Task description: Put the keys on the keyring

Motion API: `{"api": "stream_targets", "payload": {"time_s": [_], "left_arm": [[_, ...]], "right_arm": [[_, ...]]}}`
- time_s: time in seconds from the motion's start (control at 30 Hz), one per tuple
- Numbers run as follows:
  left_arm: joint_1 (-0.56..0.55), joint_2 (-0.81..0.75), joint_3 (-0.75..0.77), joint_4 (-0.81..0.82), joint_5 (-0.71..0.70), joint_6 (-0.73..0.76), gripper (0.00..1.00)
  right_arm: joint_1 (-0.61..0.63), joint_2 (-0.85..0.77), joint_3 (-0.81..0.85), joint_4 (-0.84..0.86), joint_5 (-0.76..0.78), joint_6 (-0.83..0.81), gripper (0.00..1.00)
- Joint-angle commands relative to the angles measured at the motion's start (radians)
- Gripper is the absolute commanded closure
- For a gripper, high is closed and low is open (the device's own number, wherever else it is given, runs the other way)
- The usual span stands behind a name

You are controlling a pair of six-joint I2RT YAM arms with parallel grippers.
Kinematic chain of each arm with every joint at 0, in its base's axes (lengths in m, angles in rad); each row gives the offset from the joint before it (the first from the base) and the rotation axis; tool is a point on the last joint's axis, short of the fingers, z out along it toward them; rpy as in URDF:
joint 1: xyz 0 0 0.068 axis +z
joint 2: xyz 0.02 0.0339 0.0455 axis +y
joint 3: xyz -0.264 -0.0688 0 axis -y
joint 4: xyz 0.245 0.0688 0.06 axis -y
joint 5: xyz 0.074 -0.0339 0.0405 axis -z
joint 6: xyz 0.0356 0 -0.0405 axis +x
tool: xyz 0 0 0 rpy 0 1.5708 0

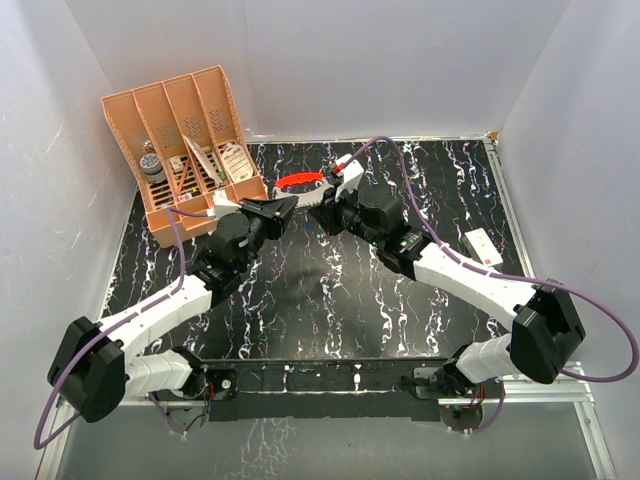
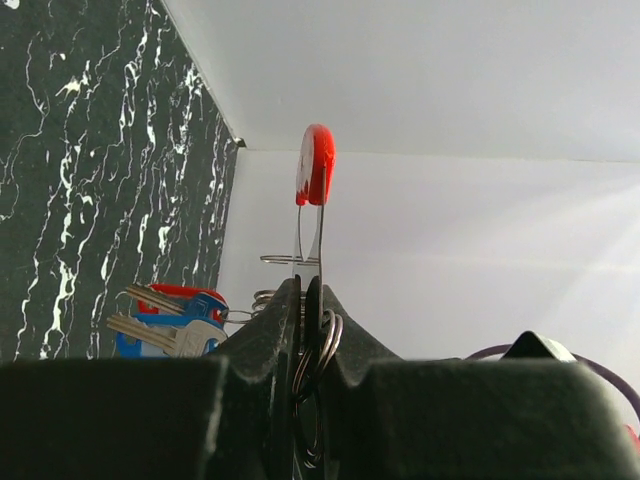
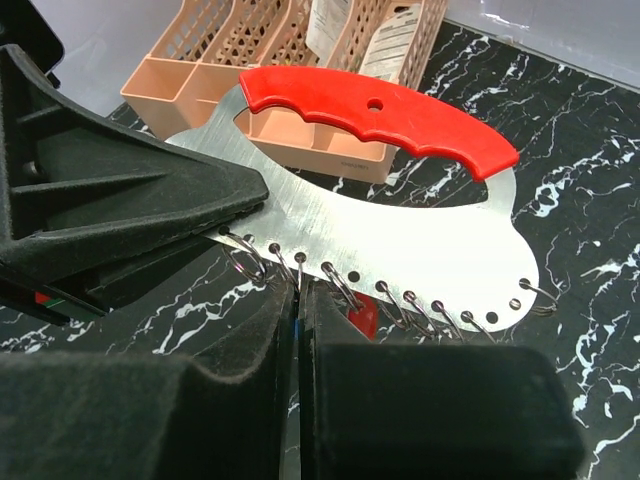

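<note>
The left jaws are clamping the keyring (image 3: 400, 220) upright near the counter's (image 1: 330, 290) far edge, the right jaws are pinching shut at one of its small rings, and the keys (image 2: 165, 325) seem to be hanging there already, leaving little undone.

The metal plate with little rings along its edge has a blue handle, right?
Not blue: the handle on the metal plate is red, as the right wrist view shows. The little rings do hang along its edge.
</note>
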Motion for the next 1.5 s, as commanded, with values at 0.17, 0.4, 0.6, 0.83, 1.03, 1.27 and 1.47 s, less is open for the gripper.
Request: {"api": "stream_targets", "payload": {"time_s": [0.17,0.4,0.6,0.83,1.03,1.27,1.47], "left_arm": [[-0.004,0.049,0.057,-0.114,-0.017,0.041,1.0],[-0.004,0.061,0.07,-0.133,-0.011,0.057,1.0],[-0.004,0.075,0.089,-0.16,-0.002,0.067,1.0],[-0.004,0.086,0.097,-0.166,0.003,0.071,1.0],[-0.004,0.094,0.102,-0.174,0.009,0.078,1.0],[-0.005,0.131,0.117,-0.183,0.031,0.078,1.0],[-0.004,0.163,0.129,-0.19,0.04,0.081,1.0]], "right_arm": [[-0.003,-0.069,0.053,0.061,0.037,-0.038,1.0],[-0.003,-0.068,0.061,0.044,0.05,-0.056,1.0],[-0.003,-0.072,0.078,0.042,0.055,-0.067,1.0],[-0.002,-0.057,0.095,0.03,0.037,-0.068,1.0],[-0.001,-0.061,0.085,0.034,0.025,-0.051,1.0],[-0.001,-0.05,0.113,0.026,0.045,-0.063,1.0],[-0.002,-0.029,0.156,0.022,0.046,-0.075,1.0]]}}
